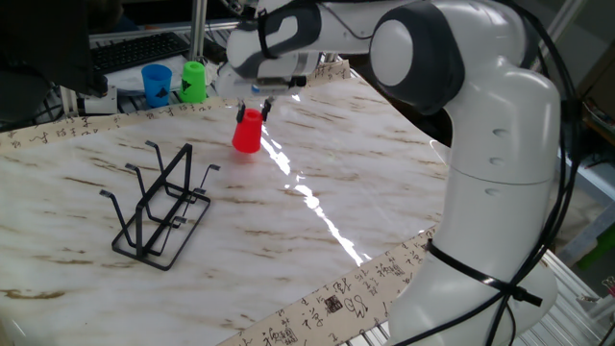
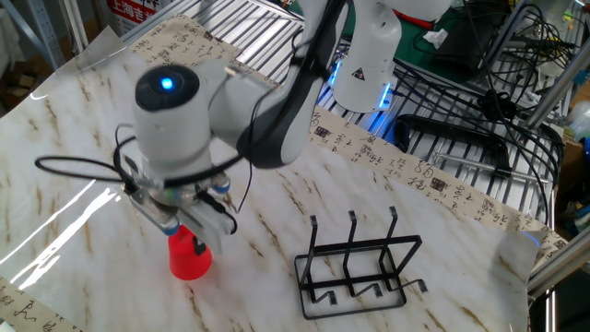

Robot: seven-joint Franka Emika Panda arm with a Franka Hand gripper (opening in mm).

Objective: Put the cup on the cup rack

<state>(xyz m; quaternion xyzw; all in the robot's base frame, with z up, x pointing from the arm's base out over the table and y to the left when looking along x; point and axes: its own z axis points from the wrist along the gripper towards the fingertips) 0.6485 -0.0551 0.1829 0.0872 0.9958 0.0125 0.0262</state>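
Observation:
The small red cup (image 1: 247, 132) hangs upside down, wide rim lowest, in my gripper (image 1: 256, 112), whose fingers are shut on its narrow top end. It is lifted a little off the marble table. In the other fixed view the cup (image 2: 189, 258) shows below my gripper (image 2: 191, 235), partly hidden by the wrist. The black wire cup rack (image 1: 159, 205) stands on the table to the front left of the cup, well apart from it. In the other fixed view the rack (image 2: 359, 263) is to the right of the cup.
A blue cup (image 1: 156, 84) and a green cup (image 1: 194, 82) stand at the table's far edge, beyond the red cup. A keyboard (image 1: 139, 50) lies behind them. The robot's white base (image 1: 490, 192) rises at the right. Metal grating (image 2: 461, 148) lies beyond the table.

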